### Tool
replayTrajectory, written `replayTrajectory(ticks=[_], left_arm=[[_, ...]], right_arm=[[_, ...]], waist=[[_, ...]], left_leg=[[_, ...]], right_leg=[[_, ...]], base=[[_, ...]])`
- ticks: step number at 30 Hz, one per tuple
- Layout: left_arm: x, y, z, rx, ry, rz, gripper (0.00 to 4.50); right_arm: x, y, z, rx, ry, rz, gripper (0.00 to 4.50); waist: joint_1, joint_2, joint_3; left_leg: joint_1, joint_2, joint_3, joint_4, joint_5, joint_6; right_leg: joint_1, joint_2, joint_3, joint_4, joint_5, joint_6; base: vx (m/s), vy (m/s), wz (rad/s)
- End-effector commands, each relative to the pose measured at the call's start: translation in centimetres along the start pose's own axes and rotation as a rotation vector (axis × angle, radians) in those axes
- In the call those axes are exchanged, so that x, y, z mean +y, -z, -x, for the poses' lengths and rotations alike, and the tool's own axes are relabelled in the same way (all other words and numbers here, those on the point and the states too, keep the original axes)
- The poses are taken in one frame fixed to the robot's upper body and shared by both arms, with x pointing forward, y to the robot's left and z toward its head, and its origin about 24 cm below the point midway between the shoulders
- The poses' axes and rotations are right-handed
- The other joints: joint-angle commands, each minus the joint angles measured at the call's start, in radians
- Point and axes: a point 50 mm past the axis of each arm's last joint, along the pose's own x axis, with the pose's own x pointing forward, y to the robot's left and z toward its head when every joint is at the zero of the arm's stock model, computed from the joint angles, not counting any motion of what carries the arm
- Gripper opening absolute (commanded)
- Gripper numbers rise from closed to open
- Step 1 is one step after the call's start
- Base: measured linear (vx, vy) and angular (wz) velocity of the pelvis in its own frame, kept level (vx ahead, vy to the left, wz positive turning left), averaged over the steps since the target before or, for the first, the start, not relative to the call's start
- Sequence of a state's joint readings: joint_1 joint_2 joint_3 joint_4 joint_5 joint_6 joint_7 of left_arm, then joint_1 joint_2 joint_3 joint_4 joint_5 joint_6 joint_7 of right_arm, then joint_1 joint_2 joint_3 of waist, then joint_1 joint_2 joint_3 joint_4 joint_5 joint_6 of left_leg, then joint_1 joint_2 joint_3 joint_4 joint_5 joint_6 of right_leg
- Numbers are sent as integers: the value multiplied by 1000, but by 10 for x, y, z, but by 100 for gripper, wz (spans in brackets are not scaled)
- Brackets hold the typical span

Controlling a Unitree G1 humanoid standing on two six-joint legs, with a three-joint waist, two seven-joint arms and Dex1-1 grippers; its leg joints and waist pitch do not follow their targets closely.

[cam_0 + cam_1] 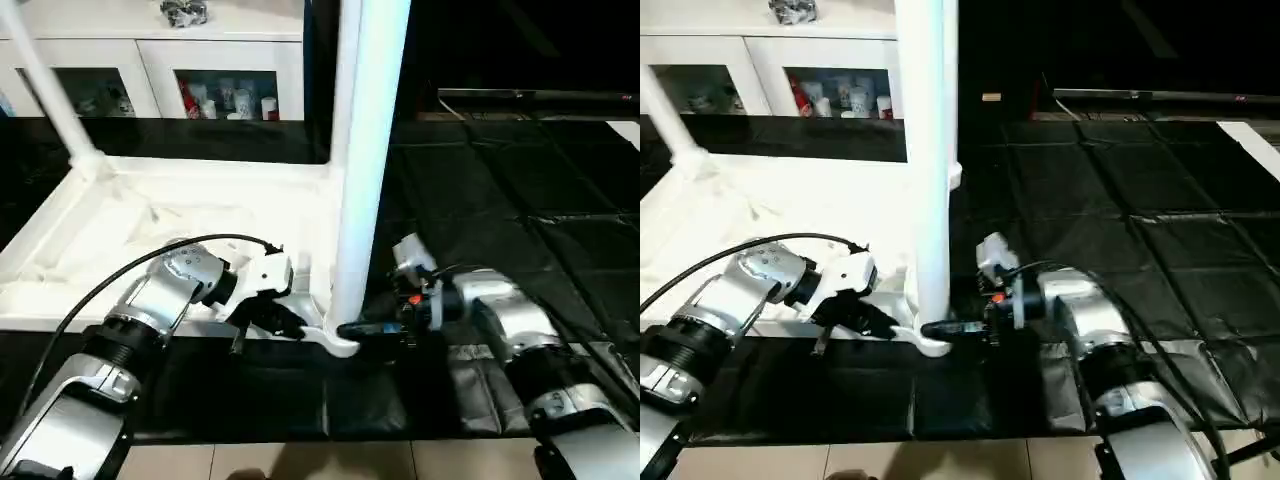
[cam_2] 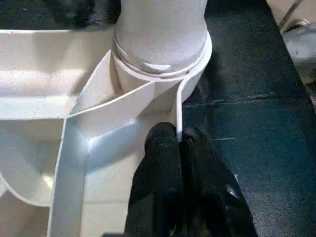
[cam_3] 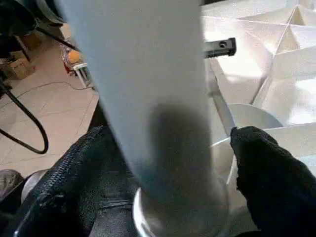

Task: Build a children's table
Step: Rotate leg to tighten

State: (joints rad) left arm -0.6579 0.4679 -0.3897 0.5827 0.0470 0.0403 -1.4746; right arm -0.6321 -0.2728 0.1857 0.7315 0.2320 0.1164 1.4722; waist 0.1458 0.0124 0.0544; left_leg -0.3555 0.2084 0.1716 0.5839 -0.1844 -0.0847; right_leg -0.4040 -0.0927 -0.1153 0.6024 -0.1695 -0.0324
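Black floor mat (image 1: 520,200), white cabinet (image 1: 150,60) behind. We see the tabletop (image 1: 150,230) lying underside-up on the mat, leg (image 1: 365,150) upright in near corner socket. Left pincer (image 2: 180,143) clamps the rim; right pincer (image 3: 163,148) wide around leg's base.

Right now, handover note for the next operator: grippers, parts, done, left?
Left gripper: shut, fingers pinching the tabletop's rim wall next to the near corner socket.
Right gripper: fingers either side of the near leg, a gap on one side; grip not confirmed.
Tabletop lies underside up on the black mat.
Done: near leg upright in its socket; two more legs stand at the far corners.
Left: whether the fourth leg is in can't be seen; check seating, then flip the table.
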Motion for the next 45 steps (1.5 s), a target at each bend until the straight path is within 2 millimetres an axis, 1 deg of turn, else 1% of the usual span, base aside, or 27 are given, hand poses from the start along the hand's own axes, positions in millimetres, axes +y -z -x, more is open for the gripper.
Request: replayTrajectory(ticks=[1,2,3,7,9,13,14,17,18,20,21,22,28,29,31,32,33,34,36,37,38,39,40,42,43,44,45], left_arm=[[-6,-4,-8,23,85,-43,0],[-7,-4,-8,23,87,-45,0],[-7,-4,-9,23,90,-47,0],[-8,-5,-9,25,93,-54,0],[-7,-5,-9,28,91,-54,0],[-6,-4,-7,37,82,-54,0],[-6,-4,-7,40,77,-53,0],[-6,-3,-7,42,74,-53,0],[-6,-3,-6,43,70,-52,0],[-6,-3,-6,43,67,-52,0],[-5,-2,-5,43,58,-49,0],[-5,-2,-5,42,56,-48,0],[-4,-1,-3,39,28,-26,0],[-3,0,-2,39,18,-18,0],[0,1,-2,30,-16,13,0],[4,1,-2,14,-60,49,0],[6,1,-2,6,-79,63,0],[12,0,-3,-12,-137,104,0],[18,-1,-4,-29,-195,129,0],[27,-5,-6,-61,-293,172,0],[27,-5,-6,-61,-293,172,0],[36,-9,-8,-90,-375,216,0],[36,-10,-9,-91,-378,218,0],[43,-16,-13,-117,-443,258,0],[43,-16,-13,-117,-443,258,0],[46,-18,-16,-123,-470,272,0],[50,-21,-19,-121,-503,284,0]], right_arm=[[-1,-3,-2,13,-22,14,364],[-1,-3,-3,13,-24,13,364],[-2,-3,-4,15,-29,10,333],[-2,-3,-9,17,-55,2,321],[-2,-4,-11,15,-71,-2,282],[-1,-4,-15,15,-95,-3,273],[0,-4,-18,13,-99,-1,243],[0,-3,-20,10,-104,-1,238],[0,-3,-22,5,-108,-2,227],[0,-3,-22,2,-110,-3,222],[0,-3,-24,-2,-116,-7,220],[1,-3,-24,-3,-118,-7,220],[3,-2,-27,-15,-133,-12,216],[3,-2,-27,-20,-131,-13,216],[2,-1,-29,-41,-105,-10,216],[0,0,-30,-61,-45,-7,216],[-1,0,-30,-67,-13,-7,216],[-7,4,-32,-63,107,-13,215],[-11,7,-33,-63,195,-27,210],[-14,11,-37,-82,296,-71,208],[-14,11,-37,-82,296,-71,207],[-17,14,-41,-101,391,-111,206],[-17,14,-42,-102,397,-113,206],[-23,16,-49,-123,525,-163,205],[-23,16,-49,-123,525,-163,205],[-26,16,-53,-121,582,-184,205],[-31,15,-57,-110,672,-189,205]], waist=[[-8,0,-70],[-8,0,-71],[-8,-2,-71],[-9,0,-73],[-9,0,-72],[-9,1,-73],[-10,-1,-73],[-10,-1,-71],[-10,-5,-69],[-10,-3,-69],[-10,-6,-68],[-10,-5,-68],[-10,-3,-68],[-10,1,-69],[-11,0,-68],[-11,0,-68],[-12,0,-66],[-14,-1,-64],[-17,-2,-62],[-20,-5,-60],[-20,-5,-60],[-25,-10,-62],[-27,-9,-61],[-37,-10,-64],[-43,-8,-65],[-49,-8,-64],[-56,-5,-66]], left_leg=[[7,34,-2,-69,-201,35],[6,35,-2,-69,-197,35],[7,35,-1,-69,-192,37],[4,34,-1,-67,-179,44],[5,33,-1,-68,-189,41],[5,34,-2,-68,-184,40],[5,34,-2,-68,-182,40],[6,34,-1,-68,-193,37],[6,33,-1,-69,-204,35],[6,34,-2,-70,-207,33],[7,33,-2,-70,-211,31],[7,33,-2,-70,-214,30],[7,33,-2,-70,-214,30],[8,33,-3,-70,-215,28],[8,32,-2,-70,-222,26],[8,32,-3,-70,-226,25],[9,30,-3,-71,-235,15],[13,27,-2,-72,-246,5],[15,24,-4,-72,-260,-1],[17,22,-4,-72,-266,-2],[17,22,-4,-72,-266,-2],[15,23,-6,-72,-260,-1],[12,22,-7,-73,-256,-1],[7,21,-10,-74,-247,-3],[3,20,-10,-74,-238,-1],[1,19,-10,-74,-236,2],[-1,17,-11,-73,-228,-3]], right_leg=[[55,-68,60,-67,-260,-205],[55,-69,60,-65,-254,-206],[54,-67,60,-66,-246,-206],[56,-66,59,-61,-219,-213],[56,-67,59,-64,-243,-210],[56,-66,59,-63,-236,-207],[56,-65,59,-62,-230,-210],[55,-67,60,-64,-249,-205],[54,-67,60,-67,-279,-198],[54,-68,61,-68,-298,-191],[53,-68,61,-70,-313,-185],[53,-68,62,-70,-324,-181],[52,-66,62,-69,-314,-183],[52,-66,62,-68,-311,-185],[52,-66,62,-70,-314,-184],[53,-67,62,-70,-321,-183],[51,-67,62,-74,-346,-176],[47,-64,62,-78,-378,-164],[48,-66,61,-83,-425,-148],[46,-68,60,-94,-483,-121],[46,-68,60,-94,-483,-121],[47,-68,59,-93,-481,-115],[47,-68,59,-92,-479,-114],[51,-68,57,-90,-466,-111],[51,-66,58,-88,-442,-115],[52,-67,59,-87,-428,-121],[54,-66,58,-85,-415,-127]], base=[[0,0,0],[0,0,0],[0,0,0],[0,0,0],[0,0,0],[0,0,0],[0,0,0],[0,0,0],[0,0,0],[0,0,0],[0,0,0],[0,0,0],[0,0,0],[0,0,0],[0,0,0],[0,0,0],[0,0,0],[0,0,0],[0,0,0],[0,0,0],[0,0,0],[0,0,0],[0,0,0],[0,0,0],[0,0,0],[0,0,0],[0,0,0]])
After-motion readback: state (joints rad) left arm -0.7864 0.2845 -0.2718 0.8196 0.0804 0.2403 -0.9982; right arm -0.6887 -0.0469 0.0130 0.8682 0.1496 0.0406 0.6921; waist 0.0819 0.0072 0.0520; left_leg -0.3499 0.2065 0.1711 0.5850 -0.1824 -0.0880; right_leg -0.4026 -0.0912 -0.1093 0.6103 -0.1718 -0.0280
